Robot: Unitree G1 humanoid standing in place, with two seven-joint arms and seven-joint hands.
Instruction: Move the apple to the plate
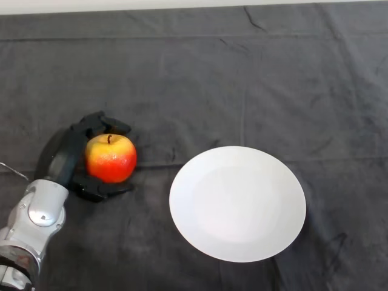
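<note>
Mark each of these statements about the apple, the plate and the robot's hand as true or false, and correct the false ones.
1. The apple lies on the plate. False: it is on the dark cloth, to the left of the plate and apart from it.
2. The left hand is curled round the apple. True.
3. The plate is white and holds nothing. True.
4. The apple is green. False: it is red and yellow.
5. The apple's stem points up toward the camera. True.
</note>
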